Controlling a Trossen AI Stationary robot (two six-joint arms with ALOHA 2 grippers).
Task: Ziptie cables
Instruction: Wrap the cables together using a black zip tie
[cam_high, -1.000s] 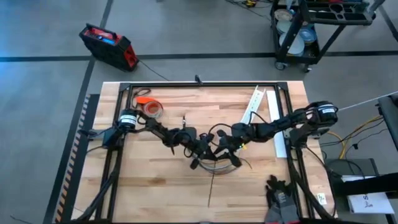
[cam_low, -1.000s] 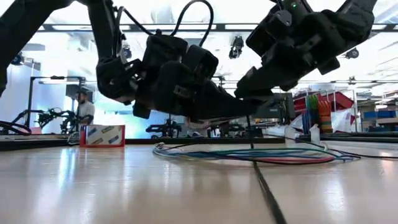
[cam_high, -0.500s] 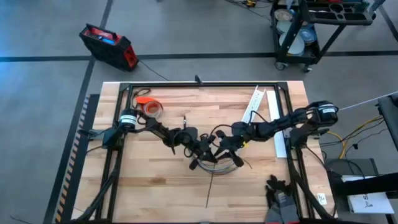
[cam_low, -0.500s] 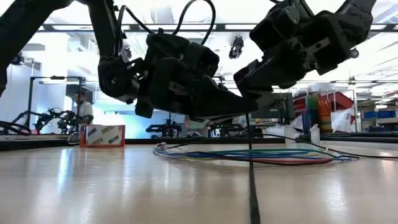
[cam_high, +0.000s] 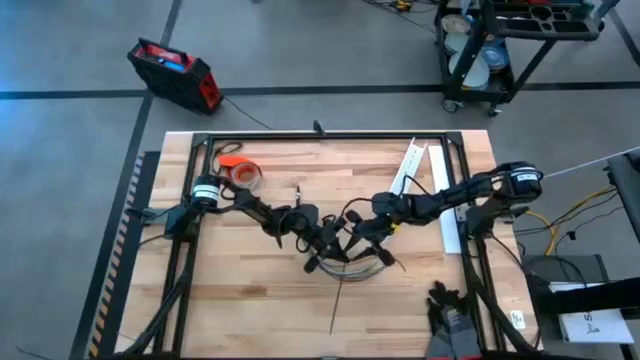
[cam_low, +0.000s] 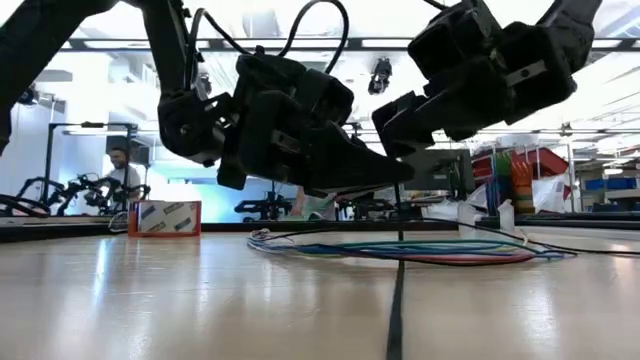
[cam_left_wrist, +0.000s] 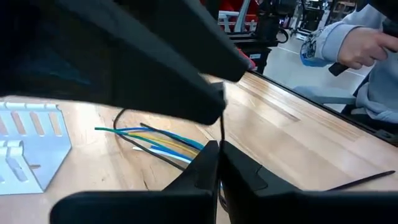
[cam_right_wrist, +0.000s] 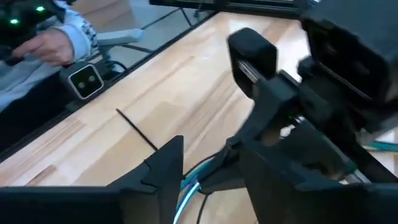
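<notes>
- Left gripper (cam_high: 322, 262) hangs low over mid-bench (cam_high: 230, 300), at the left edge of the cables (cam_high: 358, 268) — its fingers (cam_left_wrist: 205, 163) pressed together on the ziptie (cam_left_wrist: 222, 127), a thin dark strip standing up from between their tips.
- Cables lie in a flat loop on the bench, between the two grippers.
- Right gripper (cam_high: 372, 243) hovers over the loop's right side, fingers (cam_right_wrist: 163, 163) apart, empty.

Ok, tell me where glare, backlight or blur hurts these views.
Low view: bright ceiling lights backlight both arms into silhouettes; the wooden table shines with glare, though the loose bundle of coloured cables reads clearly. Left wrist view: the right gripper's dark fingers are out of focus. Right wrist view: the thin dark ziptie looks soft.
</notes>
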